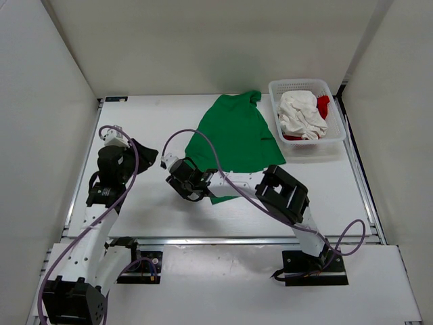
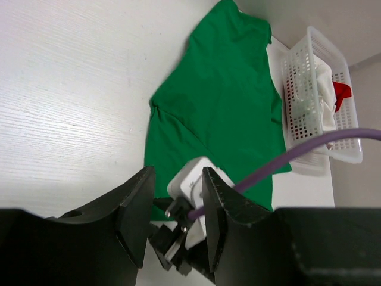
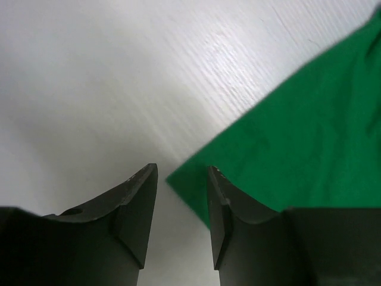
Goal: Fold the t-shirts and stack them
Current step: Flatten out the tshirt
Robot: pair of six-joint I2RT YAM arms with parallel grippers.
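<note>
The bright green t-shirt (image 1: 233, 135) lies spread flat across the middle of the table, also in the left wrist view (image 2: 220, 101). The white t-shirt (image 1: 298, 114) and the red t-shirt (image 1: 323, 105) sit crumpled in the basket. My right gripper (image 1: 191, 189) is low over the green shirt's near left corner. In the right wrist view that corner (image 3: 196, 179) lies below the gap of the open right gripper (image 3: 181, 173), slightly blurred. My left gripper (image 1: 143, 150) hovers left of the shirt. Its jaws (image 2: 177, 179) stand open and hold nothing.
A white mesh basket (image 1: 338, 132) stands at the back right, beside the green shirt's right edge. The right arm's purple cable (image 2: 309, 149) arcs over the shirt. White walls close in the table on three sides.
</note>
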